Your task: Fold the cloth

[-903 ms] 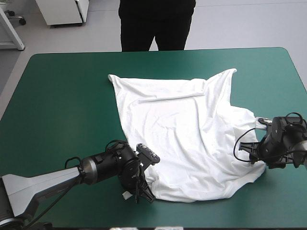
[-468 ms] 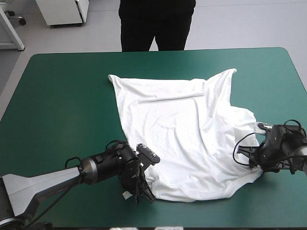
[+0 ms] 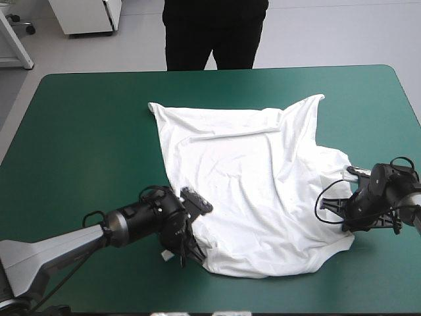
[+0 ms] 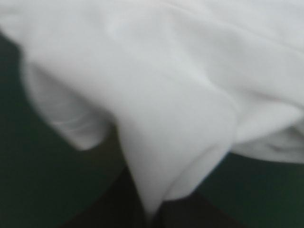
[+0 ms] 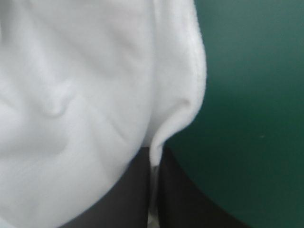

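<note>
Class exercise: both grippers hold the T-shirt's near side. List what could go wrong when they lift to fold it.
1. The left gripper and right gripper each pinch only a thin bit of the T-shirt edge; it may slip out on lifting.
2. The T-shirt lies wrinkled and skewed on the teal-green cover, so the fold may come out crooked.

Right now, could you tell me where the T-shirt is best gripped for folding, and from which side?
I'd take its two near corners, coming from the near side: the T-shirt lies spread flat with that edge unobstructed. The left gripper and right gripper are each shut on it there.
</note>
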### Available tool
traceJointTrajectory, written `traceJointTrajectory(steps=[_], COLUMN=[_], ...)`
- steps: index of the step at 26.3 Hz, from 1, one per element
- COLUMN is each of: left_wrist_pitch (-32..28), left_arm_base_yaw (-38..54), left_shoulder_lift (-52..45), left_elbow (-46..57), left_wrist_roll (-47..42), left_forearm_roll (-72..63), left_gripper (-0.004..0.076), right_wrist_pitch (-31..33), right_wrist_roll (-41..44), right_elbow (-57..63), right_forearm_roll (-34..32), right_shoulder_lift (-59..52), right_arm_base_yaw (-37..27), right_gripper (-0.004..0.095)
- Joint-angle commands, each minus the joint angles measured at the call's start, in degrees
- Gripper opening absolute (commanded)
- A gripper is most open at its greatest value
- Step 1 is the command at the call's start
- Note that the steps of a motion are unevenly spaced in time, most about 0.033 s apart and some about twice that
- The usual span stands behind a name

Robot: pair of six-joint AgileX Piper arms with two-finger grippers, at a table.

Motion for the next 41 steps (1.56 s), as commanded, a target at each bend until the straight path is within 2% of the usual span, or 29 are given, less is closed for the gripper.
traceJointTrajectory(steps=[1, 4, 9, 15, 23, 28, 31, 33, 34, 35, 37, 41], left_wrist_pitch=[1.62, 2.16, 1.61, -3.74, -19.18, -28.96, -37.24, -41.07, -45.48, -46.74, -53.43, -53.96], left_arm_base_yaw=[6.01, 12.30, 20.40, 24.21, 24.19, 24.19, 24.19, 24.19, 24.19, 24.19, 24.08, 24.08], left_shoulder_lift=[-6.61, -9.88, -13.03, -13.17, -13.17, -13.17, -13.17, -13.17, -13.17, -13.17, -13.26, -13.30], left_elbow=[-5.50, -11.70, -24.02, -40.82, -55.25, -59.71, -62.10, -62.86, -63.23, -63.52, -64.44, -68.85], left_wrist_roll=[-1.11, -0.31, 3.47, 7.36, 9.24, 10.56, 12.58, 12.58, 12.58, 12.58, 12.58, 12.58], left_forearm_roll=[2.82, 2.73, 2.83, 3.59, 8.18, 8.18, 8.18, 8.18, 8.18, 8.18, 8.18, 7.76], left_gripper=[-0.0009, -0.0009, -0.0009, -0.0009, -0.0009, -0.0009, -0.0009, -0.0009, -0.0009, -0.0009, -0.0009, -0.0009], right_wrist_pitch=[4.05, 6.01, 7.31, 5.71, -5.06, -16.43, -24.89, -28.22, -31.31, -32.29, -34.39, -34.39], right_wrist_roll=[-2.84, -5.38, -9.57, -16.07, -21.64, -25.50, -32.06, -35.14, -36.79, -37.09, -38.92, -39.90], right_elbow=[-5.48, -12.14, -26.10, -43.71, -58.87, -63.08, -66.74, -68.47, -70.83, -72.20, -78.05, -87.74], right_forearm_roll=[1.94, 3.27, 10.13, 16.28, 17.48, 17.48, 17.95, 18.79, 18.93, 18.93, 20.46, 23.26], right_shoulder_lift=[-5.10, -8.99, -13.00, -12.89, -12.89, -12.89, -12.89, -12.78, -12.36, -12.25, -10.64, -7.76], right_arm_base_yaw=[0.17, 0.17, 0.17, 0.17, 0.17, 0.17, 0.17, 0.17, 0.17, 0.17, 0.17, 0.17], right_gripper=[-0.0017, -0.0017, -0.0017, -0.0017, -0.0017, -0.0016, -0.0017, -0.0017, -0.0017, -0.0017, -0.0017, -0.0017])
